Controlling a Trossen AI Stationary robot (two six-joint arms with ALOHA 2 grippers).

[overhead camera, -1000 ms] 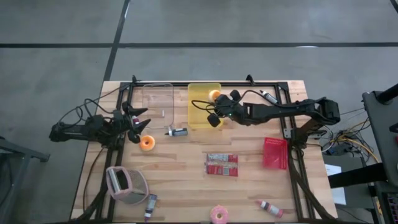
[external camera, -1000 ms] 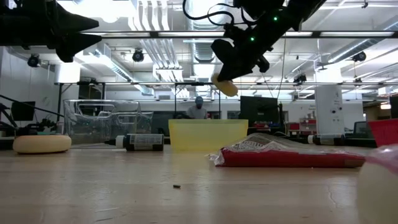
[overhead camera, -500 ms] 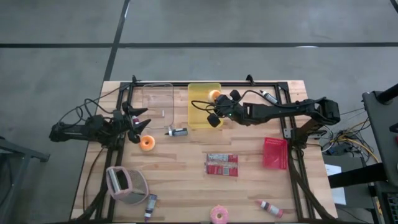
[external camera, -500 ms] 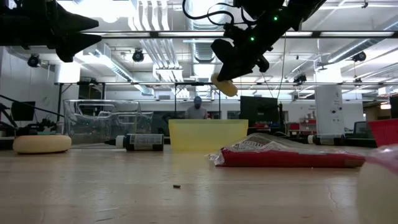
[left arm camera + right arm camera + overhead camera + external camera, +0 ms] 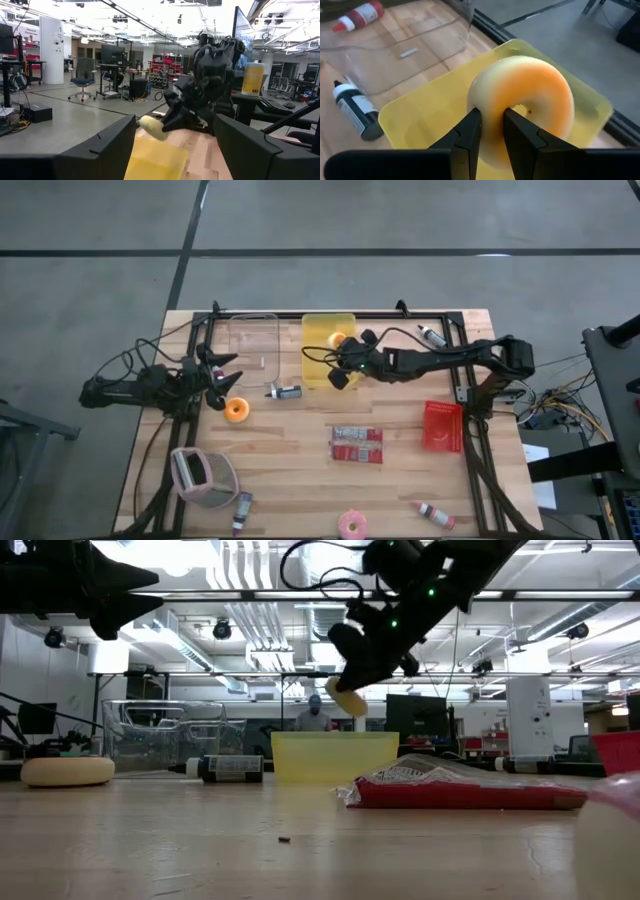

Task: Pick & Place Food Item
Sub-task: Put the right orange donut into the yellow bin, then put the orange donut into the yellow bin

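The wooden table (image 5: 300, 470) is filling the lower centre of the high view, and its things are lying scattered across it. The right arm is reaching in from the right edge toward the upper centre, and its right gripper (image 5: 345, 360) is hanging above the yellow bin (image 5: 318, 330) with its two fingers (image 5: 465, 137) clamped on the rim of an orange donut (image 5: 522, 112); in the low view that donut (image 5: 347, 700) is hanging in the air above the bin (image 5: 334, 755), clear of its rim. The left arm is waiting at the left of the table, its left gripper (image 5: 222, 376) standing with fingers apart and nothing between them, just beside a second orange donut (image 5: 236, 409) that is lying on the wood. A clear bin (image 5: 252, 340) is sitting left of the yellow one, with a dark bottle (image 5: 283, 391) lying just below the gap between them. A red bin (image 5: 441, 426) is lying at the right, a red snack packet (image 5: 357, 445) near the centre, and a grey and pink pouch (image 5: 203, 477) at the lower left. A pink donut (image 5: 352, 525) is sitting at the bottom edge, with a small red bottle (image 5: 435, 513) to its right.
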